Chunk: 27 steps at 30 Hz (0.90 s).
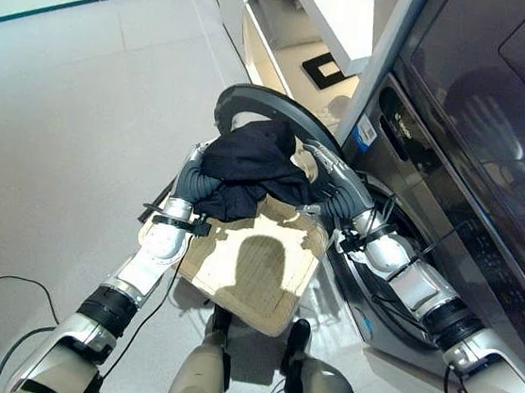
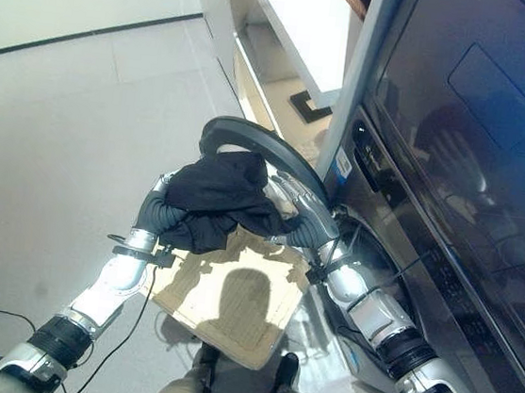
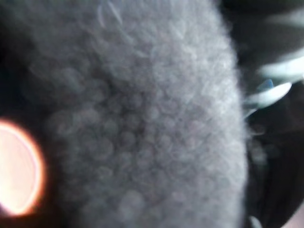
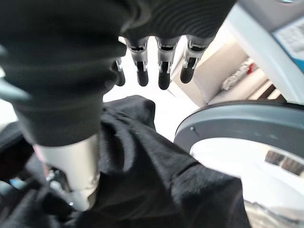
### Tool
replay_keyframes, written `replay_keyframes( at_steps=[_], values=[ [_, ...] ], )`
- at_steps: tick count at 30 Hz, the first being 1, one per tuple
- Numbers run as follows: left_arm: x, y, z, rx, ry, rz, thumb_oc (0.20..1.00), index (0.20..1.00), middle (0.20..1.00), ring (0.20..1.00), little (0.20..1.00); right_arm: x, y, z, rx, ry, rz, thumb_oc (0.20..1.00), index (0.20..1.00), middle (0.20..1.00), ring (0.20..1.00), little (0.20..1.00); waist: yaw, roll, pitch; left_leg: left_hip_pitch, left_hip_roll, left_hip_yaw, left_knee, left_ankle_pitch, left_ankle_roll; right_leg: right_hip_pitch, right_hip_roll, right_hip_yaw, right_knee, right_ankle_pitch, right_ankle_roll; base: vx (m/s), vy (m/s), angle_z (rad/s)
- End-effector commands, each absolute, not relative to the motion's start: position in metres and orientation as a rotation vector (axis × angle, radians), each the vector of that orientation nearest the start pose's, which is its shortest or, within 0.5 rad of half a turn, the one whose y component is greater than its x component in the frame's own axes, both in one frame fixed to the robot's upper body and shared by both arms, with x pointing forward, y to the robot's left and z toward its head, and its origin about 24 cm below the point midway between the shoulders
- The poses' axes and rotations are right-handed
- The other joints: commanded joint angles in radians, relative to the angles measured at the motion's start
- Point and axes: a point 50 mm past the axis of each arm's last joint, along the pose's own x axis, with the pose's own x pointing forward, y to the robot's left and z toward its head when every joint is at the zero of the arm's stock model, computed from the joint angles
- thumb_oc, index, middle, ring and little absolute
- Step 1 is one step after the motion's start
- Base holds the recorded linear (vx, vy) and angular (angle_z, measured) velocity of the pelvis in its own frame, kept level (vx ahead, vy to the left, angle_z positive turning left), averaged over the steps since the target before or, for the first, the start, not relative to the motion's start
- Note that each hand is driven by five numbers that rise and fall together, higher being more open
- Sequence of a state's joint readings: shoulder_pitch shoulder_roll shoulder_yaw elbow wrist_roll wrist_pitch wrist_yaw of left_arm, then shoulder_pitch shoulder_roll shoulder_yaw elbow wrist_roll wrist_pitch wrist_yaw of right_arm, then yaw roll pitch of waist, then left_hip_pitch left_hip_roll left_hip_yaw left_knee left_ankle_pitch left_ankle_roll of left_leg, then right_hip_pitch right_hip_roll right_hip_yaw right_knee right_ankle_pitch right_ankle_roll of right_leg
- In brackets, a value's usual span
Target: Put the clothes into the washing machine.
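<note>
Black clothes (image 1: pixel 247 166) lifted between my hands; right hand (image 4: pixel 159 66) open, left hand's (image 1: pixel 197 184) fingers hidden. Washer (image 1: pixel 453 190) at 3 o'clock, loading pending.

Both arms reach forward and meet in front of the robot. The left arm comes up from the lower left, forearm angled inward, its ribbed wrist cover bent toward the middle; the left hand (image 1: pixel 209 179) is buried under dark cloth (image 1: pixel 247 162), so its fingers cannot be made out. The right arm stretches in from the lower right, and the right hand (image 1: pixel 316 161) lies against the cloth's other side. In its wrist view the right fingers (image 4: pixel 163 66) hang fairly straight, side by side, holding nothing.
</note>
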State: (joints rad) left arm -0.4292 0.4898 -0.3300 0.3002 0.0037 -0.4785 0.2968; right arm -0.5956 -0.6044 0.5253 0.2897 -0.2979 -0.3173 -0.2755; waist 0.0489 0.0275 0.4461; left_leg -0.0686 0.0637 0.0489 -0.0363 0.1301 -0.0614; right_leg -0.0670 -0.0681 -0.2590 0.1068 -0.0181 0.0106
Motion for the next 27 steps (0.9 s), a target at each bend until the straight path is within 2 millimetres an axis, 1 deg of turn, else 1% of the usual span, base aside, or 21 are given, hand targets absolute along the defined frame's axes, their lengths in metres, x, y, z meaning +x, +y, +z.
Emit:
replay_keyframes(
  at_steps=[1,2,4,6,9,11,14,19,24,26,27],
  values=[
    [0.305,0.15,0.136,0.371,-0.628,-0.198,0.2,0.2,0.2,0.2,0.2,0.322,-0.116,0.139,-0.95,-0.661,0.341,1.0,1.0,1.0,1.0,1.0,0.018,-0.058,-0.131,0.02,-0.084,-0.021,0.043,-0.12,0.01,0.03,-0.037,0.027,-0.005,-0.003,0.092,0.08,-0.013,0.05],
    [0.305,0.15,0.135,0.372,-0.623,-0.21,0.2,0.2,0.2,0.2,0.2,0.322,-0.116,0.137,-0.96,-0.652,0.349,1.0,1.0,1.0,1.0,1.0,0.019,-0.058,-0.134,0.022,-0.084,-0.022,0.04,-0.119,0.01,0.033,-0.037,0.027,-0.007,-0.002,0.092,0.07,-0.01,0.02],
    [0.303,0.144,0.132,0.37,-0.606,-0.283,0.2,0.2,0.2,0.2,0.2,0.324,-0.111,0.128,-1.007,-0.586,0.423,1.0,1.0,1.0,1.0,1.0,0.03,-0.056,-0.151,0.035,-0.085,-0.033,0.021,-0.113,0.011,0.05,-0.037,0.024,-0.02,0.001,0.092,0.09,-0.014,0.02],
    [0.302,0.141,0.133,0.367,-0.601,-0.321,0.2,0.2,0.2,0.2,0.2,0.324,-0.107,0.124,-1.017,-0.555,0.473,1.0,1.0,1.0,1.0,1.0,0.035,-0.056,-0.156,0.041,-0.086,-0.036,0.015,-0.111,0.014,0.055,-0.038,0.023,-0.023,0.001,0.091,0.05,-0.01,0.03],
    [0.301,0.135,0.135,0.363,-0.604,-0.368,0.2,0.2,0.2,0.2,0.2,0.326,-0.102,0.119,-1.023,-0.515,0.518,1.0,1.0,1.0,1.0,1.0,0.043,-0.054,-0.161,0.048,-0.087,-0.044,0.003,-0.107,0.015,0.062,-0.038,0.019,-0.026,0.001,0.091,0.04,-0.01,0.09],
    [0.301,0.127,0.139,0.352,-0.61,-0.412,0.2,0.2,0.2,0.2,0.2,0.327,-0.093,0.113,-0.997,-0.477,0.555,1.0,1.0,1.0,1.0,1.0,0.051,-0.053,-0.164,0.054,-0.088,-0.06,-0.014,-0.101,0.018,0.067,-0.038,0.02,-0.03,0.001,0.091,0.03,-0.019,0.1],
    [0.301,0.122,0.14,0.339,-0.615,-0.432,0.2,0.2,0.2,0.2,0.2,0.328,-0.087,0.11,-0.961,-0.456,0.572,1.0,1.0,1.0,1.0,1.0,0.054,-0.052,-0.166,0.059,-0.088,-0.069,-0.032,-0.092,0.017,0.071,-0.036,0.02,-0.034,0.003,0.092,0.01,-0.005,0.03],
    [0.299,0.109,0.138,0.28,-0.604,-0.508,0.2,0.2,0.2,0.2,0.2,0.327,-0.079,0.093,-0.855,-0.35,0.602,1.0,1.0,1.0,1.0,1.0,0.056,-0.048,-0.184,0.062,-0.085,-0.089,-0.051,-0.08,0.014,0.083,-0.035,0.019,-0.052,0.01,0.091,0.01,0.004,0.01],
    [0.297,0.103,0.134,0.252,-0.584,-0.552,0.2,0.2,0.2,0.2,0.2,0.327,-0.077,0.08,-0.841,-0.274,0.62,1.0,1.0,1.0,1.0,1.0,0.055,-0.049,-0.2,0.068,-0.087,-0.092,-0.051,-0.08,0.016,0.095,-0.036,0.019,-0.058,0.009,0.089,0.05,0.015,0.02],
    [0.296,0.097,0.133,0.207,-0.558,-0.595,0.2,0.2,0.2,0.2,0.2,0.328,-0.08,0.07,-0.842,-0.204,0.602,1.0,1.0,1.0,1.0,1.0,0.055,-0.049,-0.211,0.075,-0.088,-0.093,-0.051,-0.082,0.018,0.105,-0.038,0.018,-0.067,0.012,0.088,0.07,0.03,0.06],
    [0.296,0.097,0.133,0.206,-0.557,-0.597,0.2,0.2,0.2,0.2,0.2,0.328,-0.08,0.069,-0.84,-0.202,0.6,1.0,1.0,1.0,1.0,1.0,0.055,-0.049,-0.211,0.076,-0.088,-0.093,-0.051,-0.082,0.018,0.106,-0.038,0.018,-0.068,0.012,0.088,0.06,0.027,0.06]
  ],
)
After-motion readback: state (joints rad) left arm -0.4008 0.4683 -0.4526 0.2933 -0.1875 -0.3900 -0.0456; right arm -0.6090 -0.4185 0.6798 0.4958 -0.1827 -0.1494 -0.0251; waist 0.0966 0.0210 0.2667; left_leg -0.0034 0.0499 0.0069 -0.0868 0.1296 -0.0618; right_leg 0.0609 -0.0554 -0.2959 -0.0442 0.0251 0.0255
